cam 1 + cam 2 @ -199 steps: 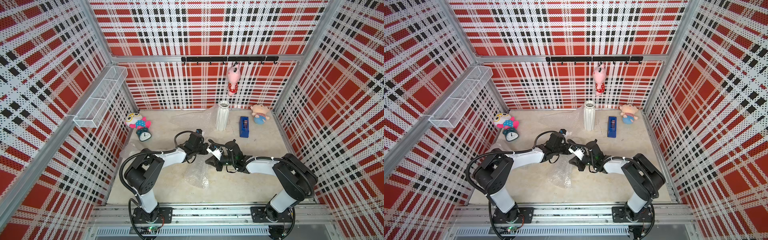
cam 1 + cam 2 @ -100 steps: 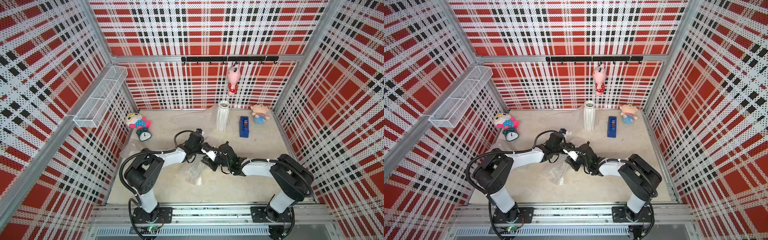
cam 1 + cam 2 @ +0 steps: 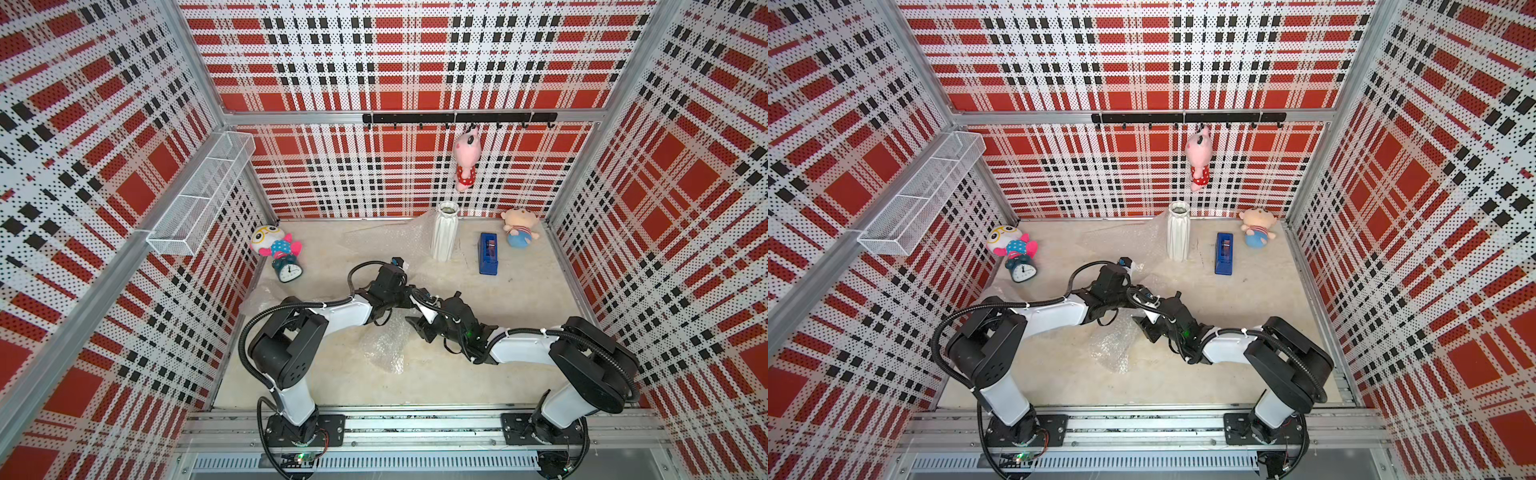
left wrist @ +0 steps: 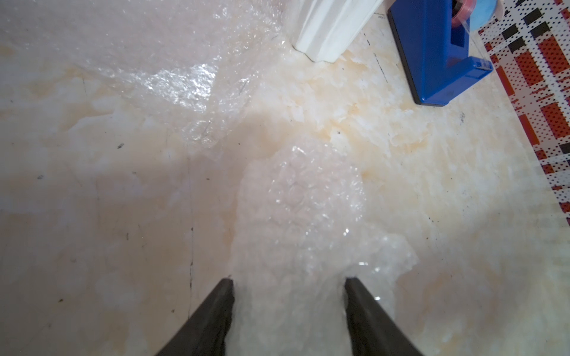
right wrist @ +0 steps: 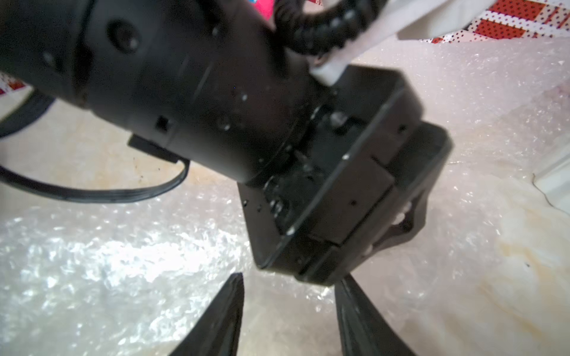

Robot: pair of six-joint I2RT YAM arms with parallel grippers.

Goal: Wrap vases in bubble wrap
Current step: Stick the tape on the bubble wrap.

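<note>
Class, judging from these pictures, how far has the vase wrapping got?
Done: nothing plainly finished. In hand: the left gripper is part open and empty above clear bubble wrap, contents, if any, unclear; the right gripper is open above crumpled bubble wrap. To do: the tall white ribbed ceramic vase stands bare beside a loose bubble-wrap sheet.

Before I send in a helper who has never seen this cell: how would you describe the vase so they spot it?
Look at the back wall, under the black hook rail where the pink plush hangs. Just beneath it, the white ribbed vase stands upright between crinkled bubble wrap and the blue tape dispenser. It is the only tall white thing there.
</note>
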